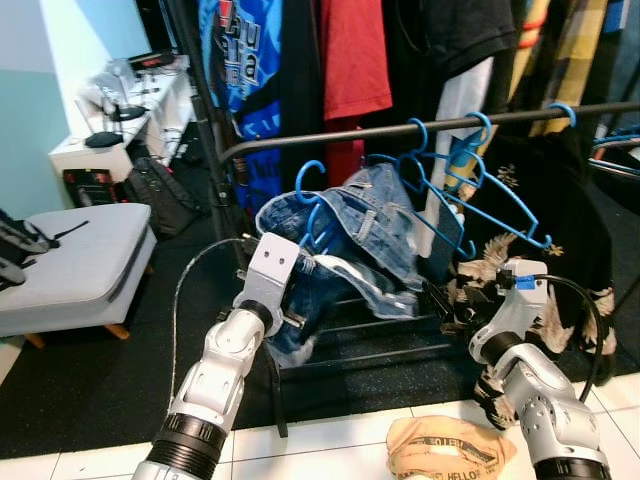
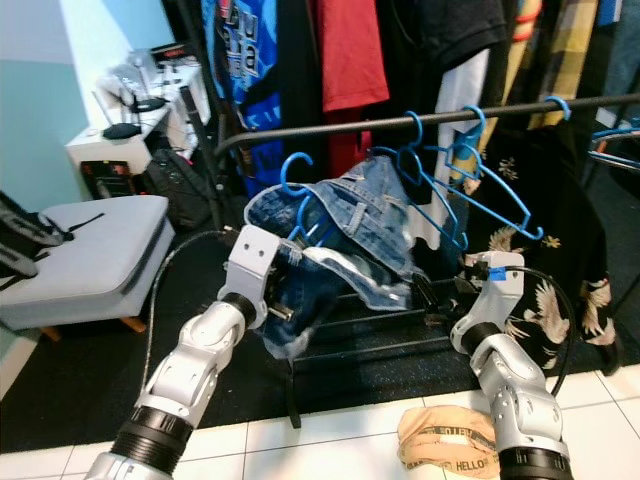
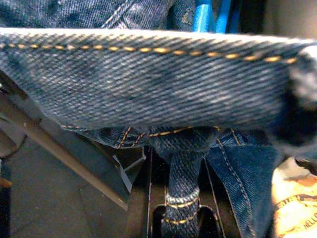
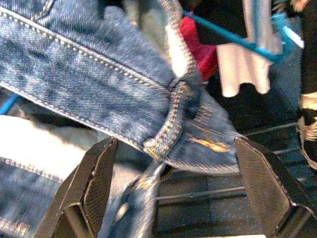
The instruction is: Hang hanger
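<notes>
The blue hanger (image 1: 312, 205) carrying the jeans (image 1: 375, 235) sits below the black rail (image 1: 420, 127), its hook pointing up but not yet over the bar — it rides just under the rail's left end, near where the rail bends down into the rack's upright. The left gripper (image 1: 300, 265) is pressed into the denim from below and left; its fingers are nearly closed, with a fold of denim between them. The right gripper (image 4: 173, 183) is spread wide, fingers either side of a waistband fold without closing on it, at the lower right of the garment. The hanger's long axis runs roughly along the rail. The left arm is nearer the hook, so the lift up and over the bar probably falls to it — the other blue hangers (image 1: 470, 190) already hang further right.
</notes>
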Robot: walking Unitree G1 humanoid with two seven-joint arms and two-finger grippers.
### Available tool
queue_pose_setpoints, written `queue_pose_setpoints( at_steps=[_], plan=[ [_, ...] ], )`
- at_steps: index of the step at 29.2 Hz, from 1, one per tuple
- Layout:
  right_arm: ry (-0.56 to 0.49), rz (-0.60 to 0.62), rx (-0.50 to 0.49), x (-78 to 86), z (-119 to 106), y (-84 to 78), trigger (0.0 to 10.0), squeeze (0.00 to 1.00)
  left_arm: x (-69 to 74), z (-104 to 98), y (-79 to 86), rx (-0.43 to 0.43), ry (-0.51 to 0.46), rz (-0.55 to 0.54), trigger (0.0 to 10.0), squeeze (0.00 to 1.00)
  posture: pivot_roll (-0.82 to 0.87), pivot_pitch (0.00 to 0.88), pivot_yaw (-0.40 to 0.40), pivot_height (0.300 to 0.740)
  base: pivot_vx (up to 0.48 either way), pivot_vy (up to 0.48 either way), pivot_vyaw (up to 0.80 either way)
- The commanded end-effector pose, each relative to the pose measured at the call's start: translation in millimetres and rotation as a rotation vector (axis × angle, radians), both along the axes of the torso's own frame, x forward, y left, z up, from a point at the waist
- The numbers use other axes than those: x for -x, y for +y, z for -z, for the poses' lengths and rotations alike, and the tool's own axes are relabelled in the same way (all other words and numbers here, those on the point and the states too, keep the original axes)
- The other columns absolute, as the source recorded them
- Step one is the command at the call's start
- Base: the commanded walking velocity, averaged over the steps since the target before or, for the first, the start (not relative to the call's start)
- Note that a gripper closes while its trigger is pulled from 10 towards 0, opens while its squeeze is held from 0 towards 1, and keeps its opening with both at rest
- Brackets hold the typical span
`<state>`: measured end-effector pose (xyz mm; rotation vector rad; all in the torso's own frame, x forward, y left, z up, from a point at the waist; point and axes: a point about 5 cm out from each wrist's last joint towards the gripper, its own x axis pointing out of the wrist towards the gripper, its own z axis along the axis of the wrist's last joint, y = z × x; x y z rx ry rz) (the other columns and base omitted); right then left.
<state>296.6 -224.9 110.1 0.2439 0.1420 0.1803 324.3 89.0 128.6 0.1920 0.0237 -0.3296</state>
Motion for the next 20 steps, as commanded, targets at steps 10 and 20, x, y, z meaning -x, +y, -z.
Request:
queue_pose_setpoints(
  at_steps=[10, 20],
  plan=[
    [0.008, -0.01, -0.02, 0.9, 2.5, 4.9, 10.0, 0.0, -4.0, -8.4, 2.6, 0.042, -0.023, -0.026, 10.0, 0.0, -0.1, 0.0, 0.068, 0.74, 0.0, -0.42, 0.0],
    [0.011, -0.01, -0.018, 0.3, 2.8, 6.2, 10.0, 0.0, -9.4, -10.0, 14.2, 0.047, -0.031, -0.111, 10.0, 0.0, -0.09, 0.0, 0.066, 0.74, 0.0, -0.083, 0.0]
  ],
)
